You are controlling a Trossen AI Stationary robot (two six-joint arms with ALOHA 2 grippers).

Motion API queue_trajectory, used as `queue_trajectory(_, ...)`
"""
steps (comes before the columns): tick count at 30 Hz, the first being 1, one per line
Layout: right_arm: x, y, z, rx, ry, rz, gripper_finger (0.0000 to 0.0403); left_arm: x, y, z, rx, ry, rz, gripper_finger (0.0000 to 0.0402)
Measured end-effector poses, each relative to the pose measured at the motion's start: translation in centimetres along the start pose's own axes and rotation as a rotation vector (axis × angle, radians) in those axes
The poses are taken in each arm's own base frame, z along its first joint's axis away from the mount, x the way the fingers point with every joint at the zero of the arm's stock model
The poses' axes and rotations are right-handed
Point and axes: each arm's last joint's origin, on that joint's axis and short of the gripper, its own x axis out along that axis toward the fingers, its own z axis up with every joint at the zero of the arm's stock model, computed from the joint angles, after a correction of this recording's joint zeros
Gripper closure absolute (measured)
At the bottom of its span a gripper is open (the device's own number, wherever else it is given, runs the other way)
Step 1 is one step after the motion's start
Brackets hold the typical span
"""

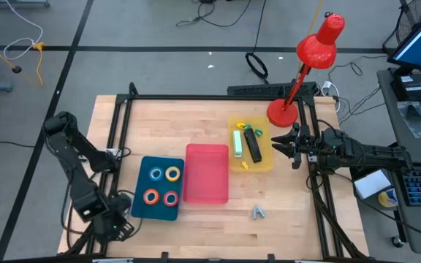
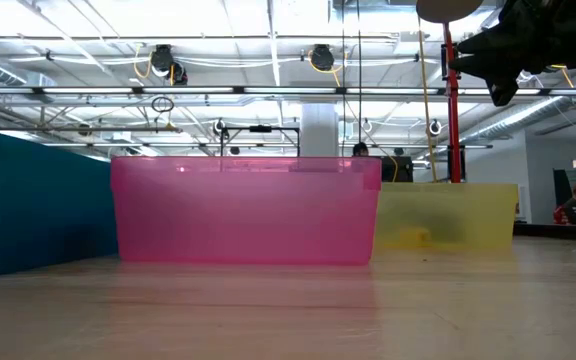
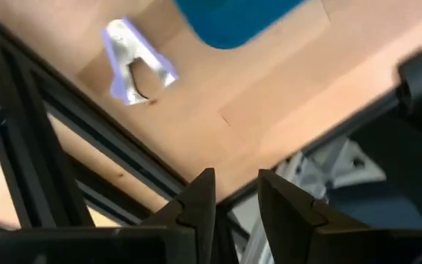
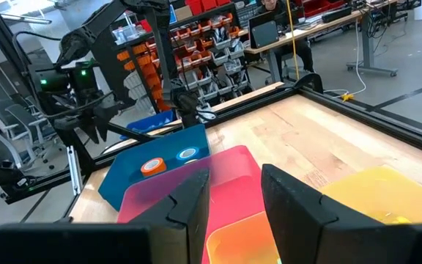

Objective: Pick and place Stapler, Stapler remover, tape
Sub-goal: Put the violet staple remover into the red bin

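Four tape rolls lie flat in a blue tray (image 1: 159,188): blue (image 1: 156,174), yellow (image 1: 172,173), orange (image 1: 150,196) and red-orange (image 1: 170,198). A black stapler (image 1: 253,145) lies in the yellow tray (image 1: 263,162) beside a green-and-white item (image 1: 237,142). The silvery stapler remover (image 1: 259,212) lies on the bare wood near the table's near edge; it also shows in the left wrist view (image 3: 134,62). My right gripper (image 1: 287,144) hovers mostly closed at the yellow tray's right edge, well above the table (image 2: 508,50). My left gripper (image 1: 120,223) is mostly closed at the table's near left corner.
An empty pink bin (image 1: 207,173) stands between the blue and yellow trays. A red desk lamp (image 1: 314,51) stands with its base (image 1: 282,113) just behind the yellow tray. A black frame (image 1: 218,96) rims the table. Bare wood lies around the stapler remover.
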Motion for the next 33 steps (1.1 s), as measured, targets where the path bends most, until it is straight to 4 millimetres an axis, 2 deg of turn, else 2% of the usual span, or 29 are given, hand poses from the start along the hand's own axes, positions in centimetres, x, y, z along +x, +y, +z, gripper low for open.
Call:
queue_trajectory(5, 0.0, 0.0, 0.0, 0.000, -0.001, 0.000, 0.0287, 1.2, 1.4, -1.0, -0.082, -0.073, 0.020, 0.0298)
queue_trajectory(11, 0.0, 0.0, 0.0, 0.022, -0.001, 0.001, 0.0287, 3.1, 2.9, -0.5, -0.144, -0.117, 0.072, 0.0293)
queue_trajectory(18, 0.0, 0.0, 0.0, 0.035, -0.004, 0.002, 0.0287, 5.2, 4.2, 0.6, -0.149, -0.124, 0.103, 0.0231)
queue_trajectory(24, 0.0, 0.0, 0.0, 0.053, -0.004, 0.002, 0.0287, 5.7, 4.6, 0.8, -0.151, -0.122, 0.120, 0.0187)
queue_trajectory(28, 0.0, 0.0, 0.0, 0.057, -0.005, 0.002, 0.0287, 5.9, 4.9, 0.9, -0.152, -0.103, 0.147, 0.0185)
queue_trajectory(33, 0.0, 0.0, 0.0, 0.057, -0.005, 0.002, 0.0287, 6.0, 5.1, 1.0, -0.155, -0.081, 0.170, 0.0204)
